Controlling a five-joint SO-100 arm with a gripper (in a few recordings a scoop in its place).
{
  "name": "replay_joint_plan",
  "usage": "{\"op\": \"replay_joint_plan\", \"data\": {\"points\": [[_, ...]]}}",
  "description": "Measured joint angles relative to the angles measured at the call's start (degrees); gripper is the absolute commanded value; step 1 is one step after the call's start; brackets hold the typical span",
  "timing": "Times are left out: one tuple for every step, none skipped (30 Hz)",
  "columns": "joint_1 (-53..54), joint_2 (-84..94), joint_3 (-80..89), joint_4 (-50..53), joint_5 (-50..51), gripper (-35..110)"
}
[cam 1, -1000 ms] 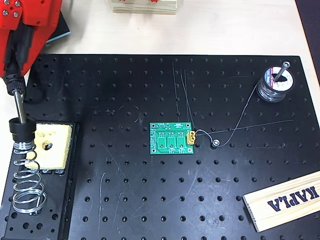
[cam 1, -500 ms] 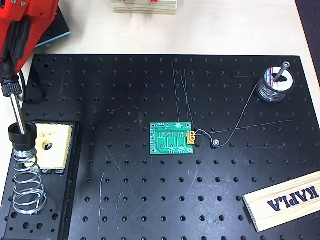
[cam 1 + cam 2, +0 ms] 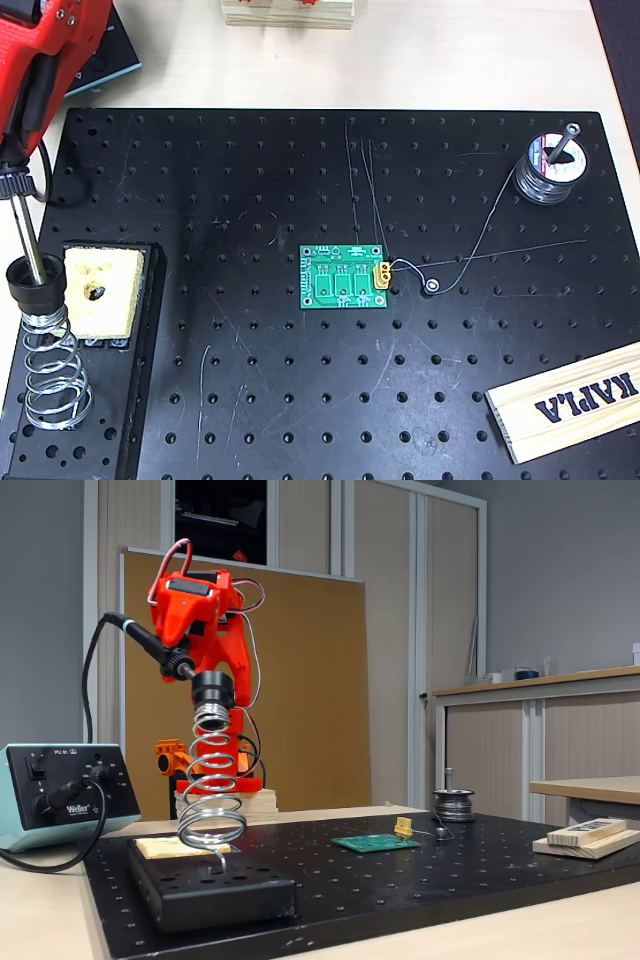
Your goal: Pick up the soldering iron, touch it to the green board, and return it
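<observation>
A: Holding the soldering iron (image 3: 22, 215) by its handle; red tool (image 3: 30, 95) clamped on it at the upper left of the overhead view. Metal shaft slanting down from the tool into the black collar atop the coil-spring stand (image 3: 45, 370).

B: Noted. In the fixed view, tool (image 3: 178, 640) just above the stand (image 3: 212, 780), iron's (image 3: 150, 645) cable looping off behind toward the solder station (image 3: 62, 795).

A: Green board (image 3: 345, 278) lying flat on the black perforated board (image 3: 300, 400), well off to the right of the tool. Yellow connector on its right edge.

B: Solder spool (image 3: 548, 170) farther right still; wooden block (image 3: 570, 400) at lower right.
</observation>
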Motion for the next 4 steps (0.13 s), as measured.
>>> {"op": "replay_joint_plan", "data": {"points": [[0.0,0.0,0.0,0.0,0.2,7],[0.0,-0.1,0.0,-0.5,0.4,7],[0.0,-0.2,0.0,-0.9,0.8,8],[0.0,-0.2,0.0,-1.0,0.8,9]]}}
